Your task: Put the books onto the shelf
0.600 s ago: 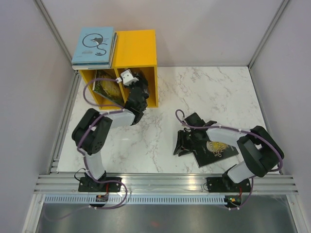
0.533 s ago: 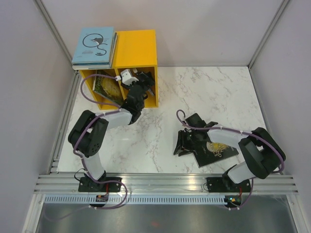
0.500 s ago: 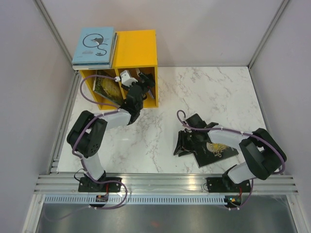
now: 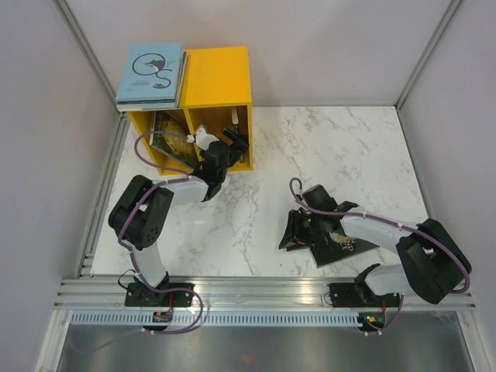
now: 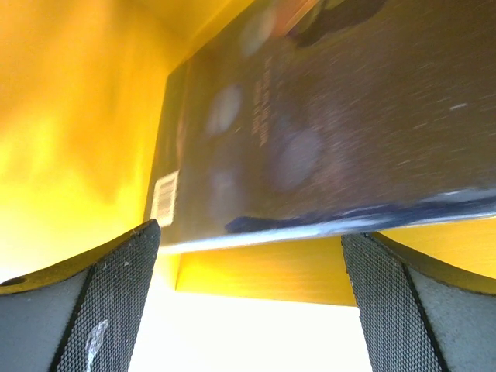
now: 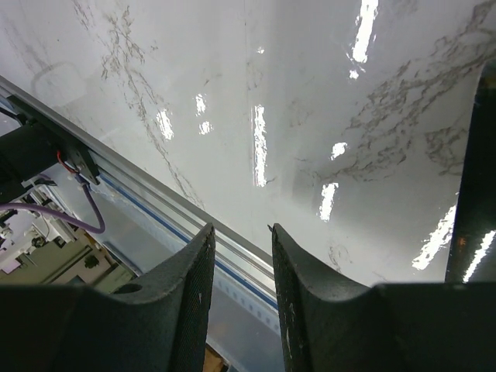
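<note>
Assessing progress, we find a dark book (image 5: 333,124) in the shelf (image 4: 221,77) at 11 o'clock, left end effector (image 5: 249,263) apart before it. One black-and-gold book (image 4: 345,246) awaits on the tabletop (image 4: 325,147) at 5 o'clock; right end effector (image 6: 239,240) slightly apart, empty.

Yellow 2-compartment shelf (image 4: 219,74), upright, rear-L of table (image 4: 325,147). Light-blue bk stack (image 4: 151,74) lies flat on top. Green-yellow bk (image 4: 172,138) leans in L compartment. Dark-blue bk (image 5: 333,116) sits tilted in R compartment. Black-gold bk (image 4: 345,244) lies flat on table.

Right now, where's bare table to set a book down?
Bare: the table right of the shelf, and the strip between left arm and right arm. Crowded: the shelf mouth at the left pincer, and the black book under the right arm.
</note>
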